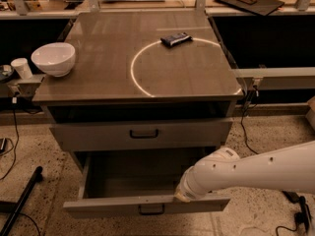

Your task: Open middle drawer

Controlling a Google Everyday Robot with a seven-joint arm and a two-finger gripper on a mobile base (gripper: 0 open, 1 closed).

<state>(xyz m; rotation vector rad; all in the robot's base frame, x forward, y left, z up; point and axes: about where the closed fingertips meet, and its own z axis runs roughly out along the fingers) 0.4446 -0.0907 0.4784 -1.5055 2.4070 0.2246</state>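
The middle drawer (147, 204) is a grey flat-fronted drawer with a small dark loop handle (151, 209). It stands pulled far out from the cabinet, and its bare inside shows. My white arm comes in from the lower right. My gripper (183, 196) is at the top edge of this drawer's front, right of the handle. Above it the taller top drawer (98, 134) with the bigger handle is closed. The lowest drawer is hidden under the open one.
On the cabinet top (98, 82) are a white bowl (53, 58) at the left edge, a dark flat packet (175, 39) at the back and a bright ring of light. A white cup (20, 67) stands left of the cabinet. Cables and a dark bar (19, 203) lie on the floor.
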